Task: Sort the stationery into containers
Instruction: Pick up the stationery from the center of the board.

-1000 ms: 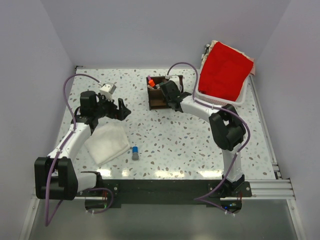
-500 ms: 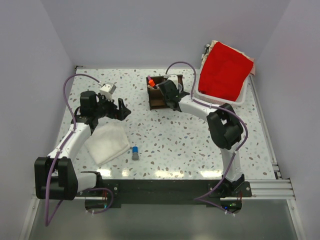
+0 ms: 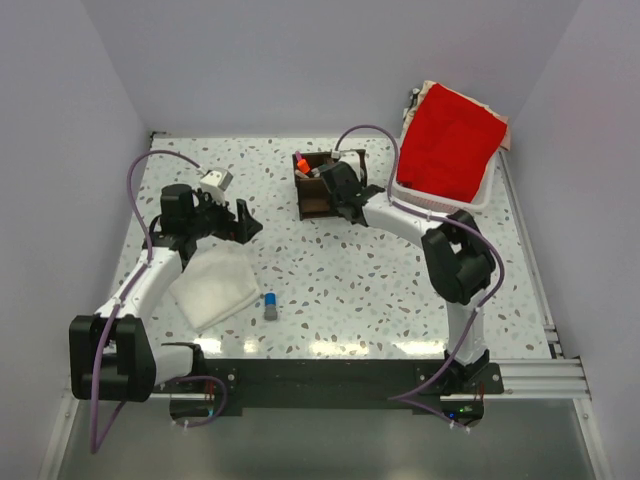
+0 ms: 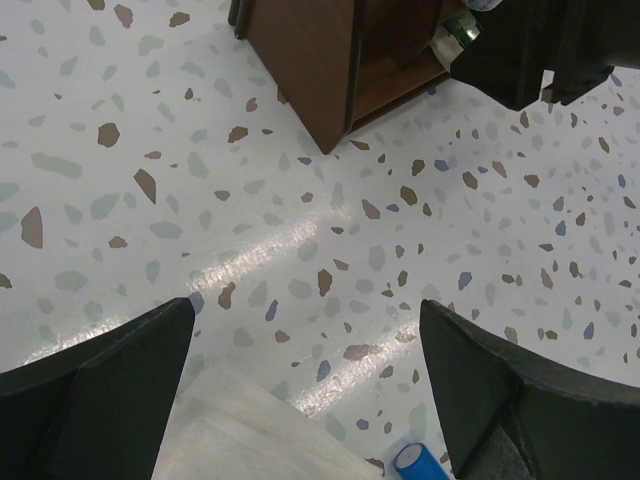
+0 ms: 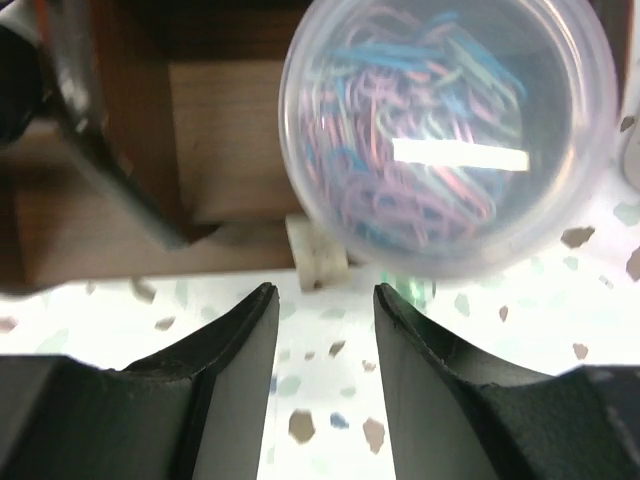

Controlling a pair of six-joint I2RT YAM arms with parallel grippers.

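rt jaws apart – clip pot [image 5: 445,140] just ahead, at organizer [image 5: 230,130]

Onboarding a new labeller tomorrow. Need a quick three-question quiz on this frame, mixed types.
1. True or false: the blue-capped stick lies inside the wooden organizer.
2. What fills the round clear pot? A) coins B) coloured paper clips C) erasers
3. Fill in: the ___ gripper hangs nearest the white cloth.
Key: 1 false; 2 B; 3 left gripper.
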